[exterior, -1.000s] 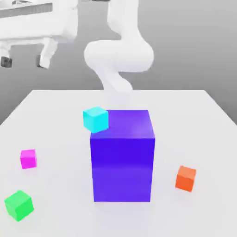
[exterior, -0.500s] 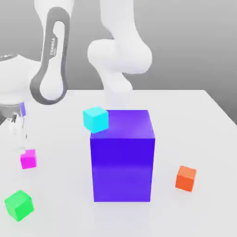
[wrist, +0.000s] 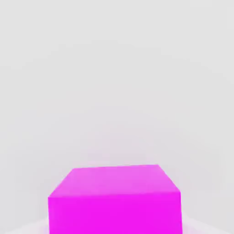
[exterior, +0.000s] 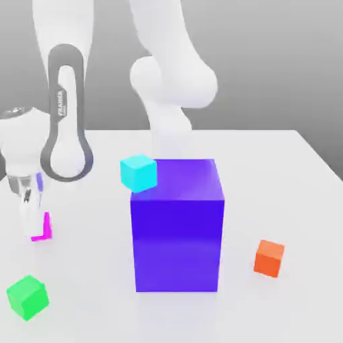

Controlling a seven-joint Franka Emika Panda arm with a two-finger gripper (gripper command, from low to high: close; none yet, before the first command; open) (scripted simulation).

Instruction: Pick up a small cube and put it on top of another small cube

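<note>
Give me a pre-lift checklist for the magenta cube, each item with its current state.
1. Gripper down at the magenta cube at the exterior view's left: ok.
2. Fingers shut on the magenta cube: ok; one finger covers part of it.
3. Cube still resting on the white table, not yet lifted: ok.
4. Green cube uncovered, top face free for stacking: ok.
5. Path from magenta cube to green cube free of the big blue-purple block, cyan cube and orange cube: ok; all lie toward the exterior view's right.
6. Grip centred on the cube: cannot tell.
</note>
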